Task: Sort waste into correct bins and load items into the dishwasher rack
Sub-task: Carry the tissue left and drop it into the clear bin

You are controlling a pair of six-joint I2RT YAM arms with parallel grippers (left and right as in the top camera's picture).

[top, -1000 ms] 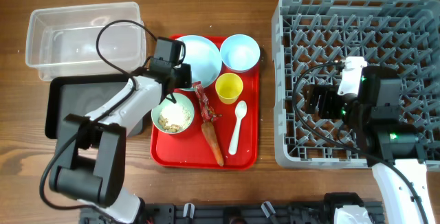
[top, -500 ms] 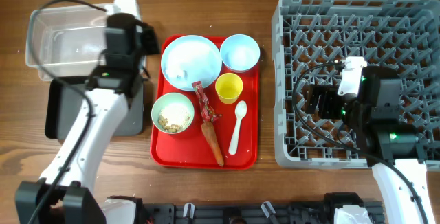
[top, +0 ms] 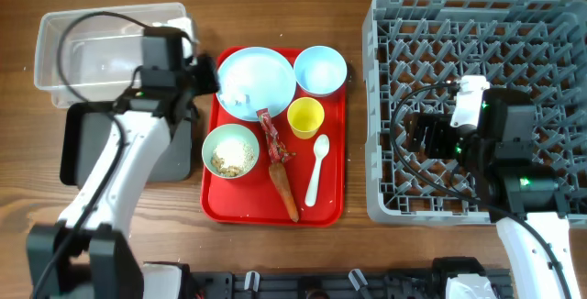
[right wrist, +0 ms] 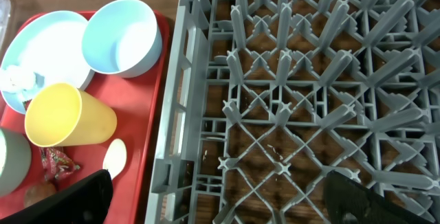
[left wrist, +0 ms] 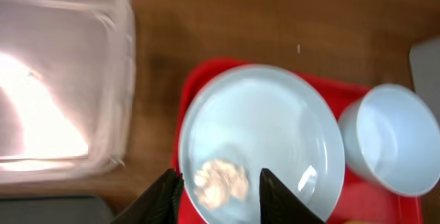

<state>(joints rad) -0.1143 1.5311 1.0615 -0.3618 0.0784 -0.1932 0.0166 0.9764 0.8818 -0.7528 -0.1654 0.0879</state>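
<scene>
**Booth:** Start at the business end. What's your left gripper doing?

**Operator:** My left gripper (left wrist: 220, 200) is high up beside the plate (left wrist: 275, 121), at the edge nearest the bins. The fingers (left wrist: 167, 195) are apart, and the white scrap (left wrist: 220, 181) sits well below them. Nothing is clamped; the scrap lies loose on the plate. Neither finger is touching it.

**Booth:** Why reach in from that side?

**Operator:** It makes for a short trip, as I read it. The clear tub (left wrist: 62, 80) is just beside my wrist, and the black tray (top: 78, 143) is next to the tub. Whichever bin takes the scrap, it's close.

**Booth:** And further out?

**Operator:** Everything else sits on the red tray (top: 321, 209). The blue bowl (top: 320, 68) is just beside the plate, with the cup (top: 305, 116) and the spoon (top: 315, 166) nearer me. The wrapper (top: 272, 136) lies against the carrot (top: 284, 189), and the green bowl (top: 230, 151) has rice in it. None of it is in the rack (top: 381, 106) yet.

**Booth:** And the other arm?

**Operator:** My right gripper (right wrist: 216, 200) hangs over the rack's left side, fingers wide apart and empty. I'd say it's placed there for the dishes, but the plate needs clearing first.
</scene>
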